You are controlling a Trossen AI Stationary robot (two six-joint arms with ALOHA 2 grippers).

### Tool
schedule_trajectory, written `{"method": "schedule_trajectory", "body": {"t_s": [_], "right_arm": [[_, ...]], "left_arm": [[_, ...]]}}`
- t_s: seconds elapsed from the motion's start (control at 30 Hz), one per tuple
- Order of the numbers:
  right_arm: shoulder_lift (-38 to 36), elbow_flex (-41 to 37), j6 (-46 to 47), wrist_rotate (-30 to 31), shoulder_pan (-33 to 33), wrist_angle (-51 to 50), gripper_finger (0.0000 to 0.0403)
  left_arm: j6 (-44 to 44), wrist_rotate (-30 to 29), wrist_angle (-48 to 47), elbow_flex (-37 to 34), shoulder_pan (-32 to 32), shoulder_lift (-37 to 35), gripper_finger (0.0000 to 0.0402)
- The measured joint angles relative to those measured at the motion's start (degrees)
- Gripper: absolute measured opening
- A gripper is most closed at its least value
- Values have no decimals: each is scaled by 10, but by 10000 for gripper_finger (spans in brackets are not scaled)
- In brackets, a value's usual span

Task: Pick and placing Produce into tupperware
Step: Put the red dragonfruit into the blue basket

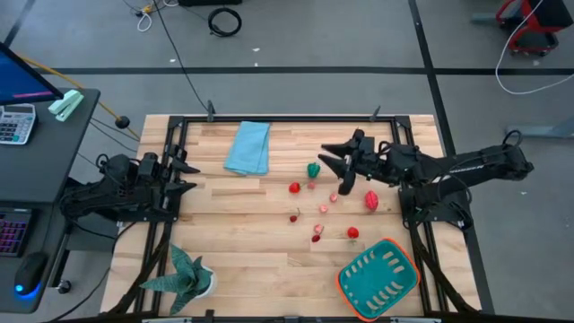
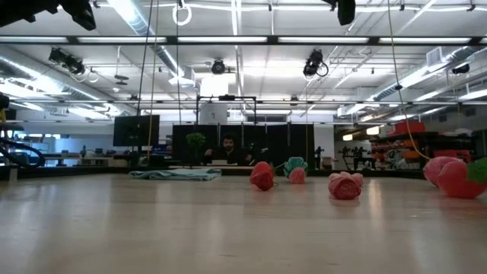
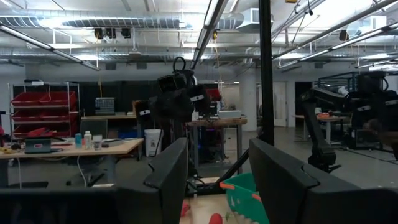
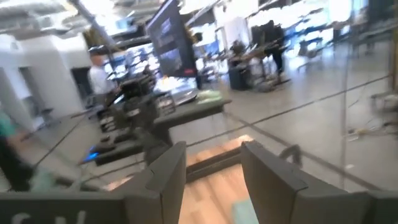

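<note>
The tupperware point(image 1: 378, 278) sits at the near edge of the tabletop point(image 1: 242, 242), with nothing in it. The produce point(image 1: 321, 208) lies scattered farther back. The right hand point(image 1: 339, 168) hangs open above it. Next it should drop onto one piece. The left hand point(image 1: 186, 177) waits open at the side.

The right wrist view is motion-blurred; a person point(image 4: 99, 74) beyond the table shows only as a smear. In the low view the frame edge cuts the rightmost produce point(image 2: 456, 176). The tupperware point(image 3: 245, 198) is half hidden behind the left gripper point(image 3: 217, 180) fingers in the left wrist view.
</note>
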Motion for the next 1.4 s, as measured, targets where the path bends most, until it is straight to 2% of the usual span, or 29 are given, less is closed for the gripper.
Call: {"method": "schedule_trajectory", "body": {"t_s": [0.1,0.17,0.37,0.5,0.73,0.93,1.27,1.4], "right_arm": [[12,0,-11,40,-22,66,162],[22,0,-6,43,-39,91,162],[55,0,53,-16,-78,90,162],[77,0,35,-26,-88,63,162],[111,0,82,-23,-115,-49,164],[119,0,132,-13,-140,-153,184],[74,0,172,-16,-149,-260,214],[42,0,235,-33,-149,-363,213]], "left_arm": [[18,0,1,0,0,0,177],[37,0,1,0,0,0,176],[44,-33,1,0,0,0,176],[44,-39,1,0,0,0,180],[45,-55,0,0,0,0,173],[45,-56,0,0,0,0,174],[45,-56,-6,0,0,0,176],[44,-56,-14,0,0,0,174]]}}
